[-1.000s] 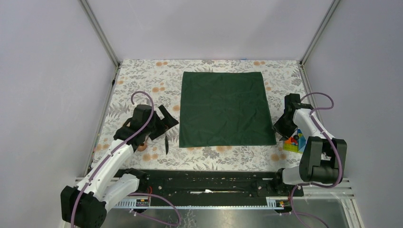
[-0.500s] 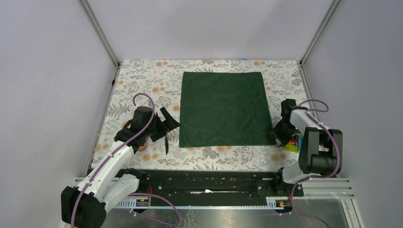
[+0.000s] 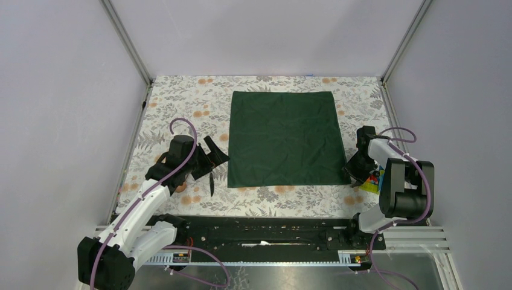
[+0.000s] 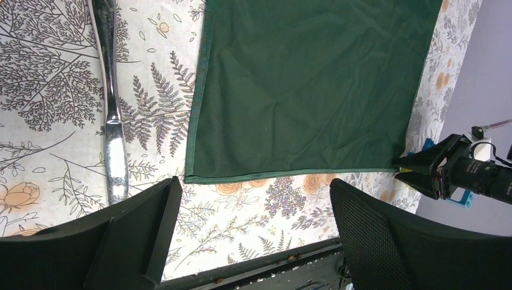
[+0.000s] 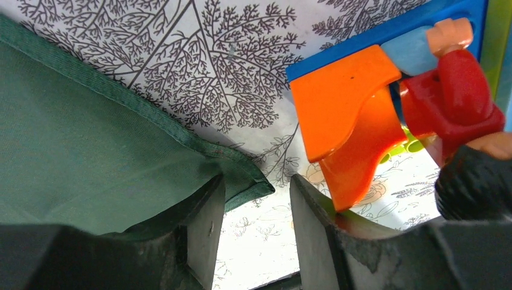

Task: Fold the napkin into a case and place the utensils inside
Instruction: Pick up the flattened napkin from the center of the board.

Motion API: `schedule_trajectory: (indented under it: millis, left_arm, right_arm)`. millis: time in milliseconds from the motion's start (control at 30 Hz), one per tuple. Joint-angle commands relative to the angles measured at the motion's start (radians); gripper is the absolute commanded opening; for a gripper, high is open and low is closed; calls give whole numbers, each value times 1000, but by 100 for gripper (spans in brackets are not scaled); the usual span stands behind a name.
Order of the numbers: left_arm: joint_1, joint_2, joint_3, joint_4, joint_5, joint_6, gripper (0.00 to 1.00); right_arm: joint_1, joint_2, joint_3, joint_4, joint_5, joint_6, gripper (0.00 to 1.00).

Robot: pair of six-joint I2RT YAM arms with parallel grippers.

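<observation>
One napkin (image 5: 90, 139) corner lies between the right end effector's (image 5: 256, 193) spread fingers (image 5: 202, 226); left end effector (image 4: 250, 202), likewise spread, waits farther.

napkin (image 4: 302, 90): was matt, fine-woven cloth | knife (image 4: 113, 121): gleamed, smooth metal | toy blocks (image 5: 338, 109): were glossy plastic | surface (image 4: 60, 78): was matt printed cloth

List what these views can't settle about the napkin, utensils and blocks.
- Slim copper-coloured spoon: in top external, mostly hidden under the left arm; only a copper bit shows.
- Thin silver knife: in left wrist, its far end is cut off by the top edge.
- Dark green cloth napkin: in right wrist, the corner shows between the right gripper's fingers; contact unclear.
- Multicoloured plastic toy blocks: cut off at the right edge; in top external, partly behind the right arm.
</observation>
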Motion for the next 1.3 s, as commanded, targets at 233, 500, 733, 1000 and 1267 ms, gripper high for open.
schedule_trajectory:
  millis: [233, 500, 733, 1000, 1267]
  left_arm:
    - [4, -7, -5, 37, 25, -1, 99]
    - [-49, 137, 23, -78, -27, -124, 99]
    - [-178, 249, 34, -118, -151, -357, 92]
    - [-239, 333, 84, -163, -258, -532, 87]
    - [-282, 391, 81, -177, -277, -670, 81]
  right_arm:
    - [-4, 16, -98, 185, 15, -2, 19]
    - [-1, -62, -99, 169, -32, -19, 0]
    - [17, -190, -120, 136, -60, 3, 0]
    - [18, -321, -86, 55, -55, -1, 0]
    - [18, -409, -111, 90, -187, -21, 0]
